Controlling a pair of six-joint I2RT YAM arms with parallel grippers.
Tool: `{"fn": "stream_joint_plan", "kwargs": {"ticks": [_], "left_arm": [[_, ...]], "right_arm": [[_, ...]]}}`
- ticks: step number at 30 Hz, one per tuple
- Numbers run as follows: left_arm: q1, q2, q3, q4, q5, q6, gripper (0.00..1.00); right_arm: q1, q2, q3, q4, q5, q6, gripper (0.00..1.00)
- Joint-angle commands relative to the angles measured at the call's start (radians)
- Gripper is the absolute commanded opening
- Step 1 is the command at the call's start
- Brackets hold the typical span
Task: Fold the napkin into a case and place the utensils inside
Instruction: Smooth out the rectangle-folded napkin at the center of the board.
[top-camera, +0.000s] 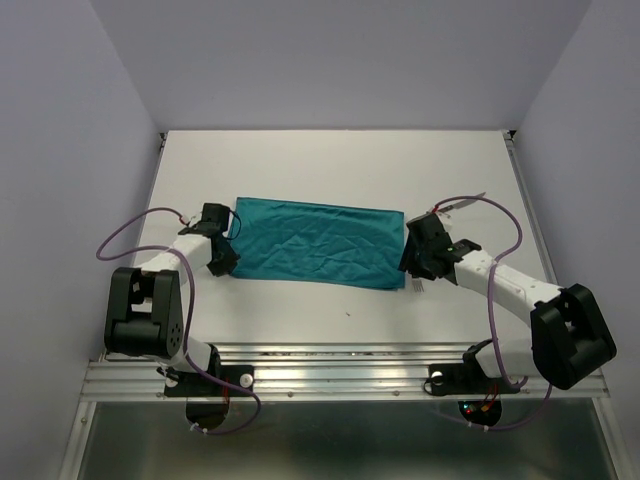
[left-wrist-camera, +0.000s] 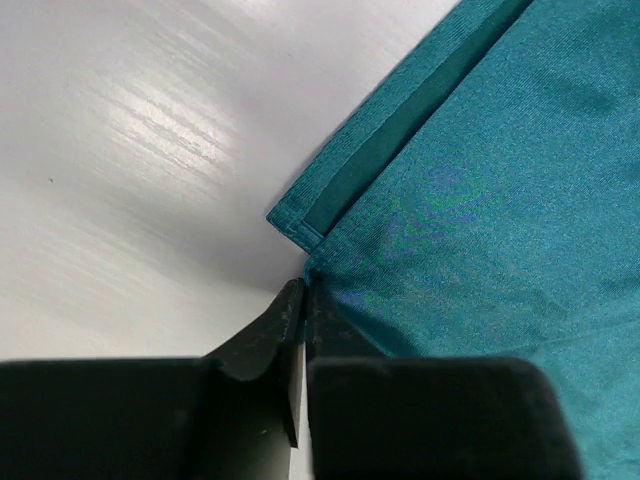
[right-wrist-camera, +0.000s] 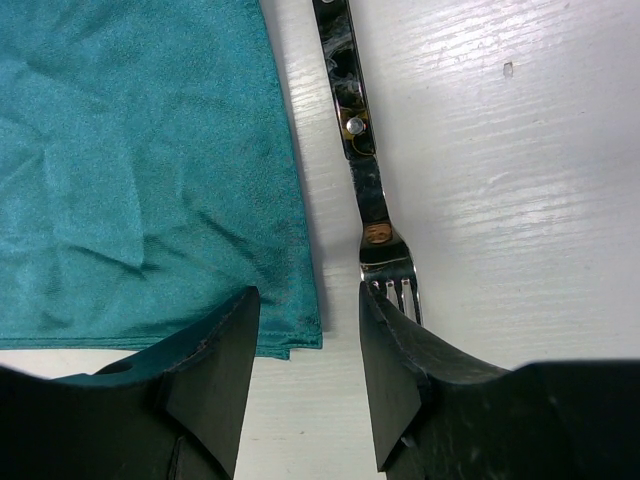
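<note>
The teal napkin (top-camera: 320, 242) lies flat on the white table as a wide rectangle, two layers showing at its left edge (left-wrist-camera: 340, 190). No case is in view. My left gripper (top-camera: 230, 256) sits at the napkin's near left corner. Its jaws (left-wrist-camera: 303, 288) are pressed together on the cloth's near left corner. My right gripper (top-camera: 412, 262) hovers open over the near right corner of the napkin (right-wrist-camera: 130, 160). Of the utensils, a silver fork (right-wrist-camera: 365, 170) lies just right of the cloth edge, tines toward me, partly under the right finger (right-wrist-camera: 395, 350).
White table (top-camera: 330, 160) bounded by lavender walls at the back and sides. A metal rail (top-camera: 340, 375) with both arm bases runs along the near edge. Purple cables (top-camera: 470, 202) loop above each arm.
</note>
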Motion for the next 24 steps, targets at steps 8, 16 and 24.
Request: {"fn": "stream_joint_plan", "kwargs": {"ticks": [8,16,24], "left_arm": [[-0.013,-0.016,0.055,-0.063,0.002,0.0,0.0],[-0.019,-0.066,0.115,-0.102,0.009,0.006,0.0],[-0.025,-0.068,0.129,-0.102,0.014,0.009,0.0]], "right_arm": [[-0.002,-0.01,-0.012,0.002,-0.023,0.036,0.54],[-0.002,-0.013,-0.063,0.039,-0.082,0.079,0.54],[-0.002,-0.024,-0.113,0.099,-0.17,0.103,0.49]]}}
